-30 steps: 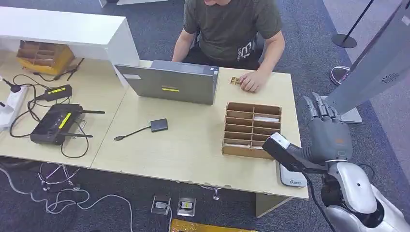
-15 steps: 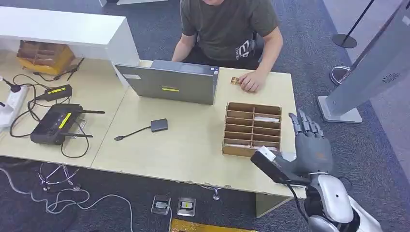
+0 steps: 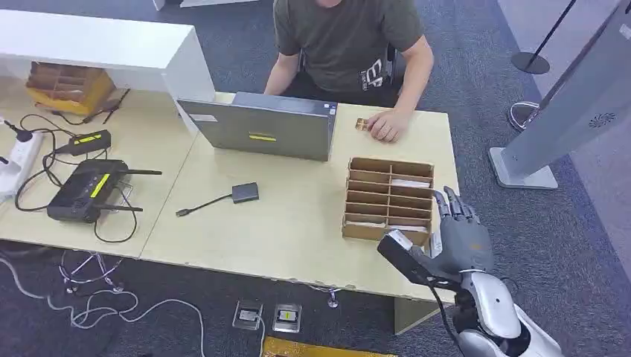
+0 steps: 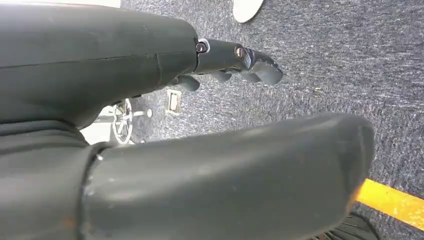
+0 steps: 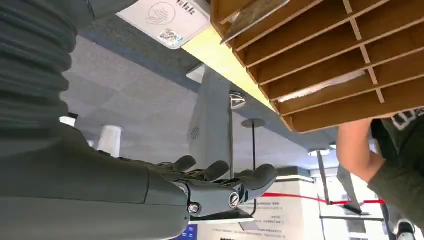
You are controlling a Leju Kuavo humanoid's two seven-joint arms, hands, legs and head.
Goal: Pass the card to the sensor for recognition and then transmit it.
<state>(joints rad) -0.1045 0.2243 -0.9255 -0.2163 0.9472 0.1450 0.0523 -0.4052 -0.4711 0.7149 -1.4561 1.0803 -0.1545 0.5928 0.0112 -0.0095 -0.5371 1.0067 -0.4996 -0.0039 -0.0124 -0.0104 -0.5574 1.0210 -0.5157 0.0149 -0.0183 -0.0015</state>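
Leftward toward the cardboard organizer (image 3: 388, 199) swung the right hand (image 3: 455, 238) (fingers spread, empty).

Tan cardboard organizer (image 3: 388, 198) on pale wood table (image 3: 298, 223) — grey laptop (image 3: 260, 128), yellow sticker; black router (image 3: 83, 188), yellow stripe — dark blue-grey carpet (image 3: 565, 223).

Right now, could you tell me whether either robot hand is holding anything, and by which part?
Nothing is held: the right robot hand is open beside the cardboard organizer, and the left robot hand hangs empty.
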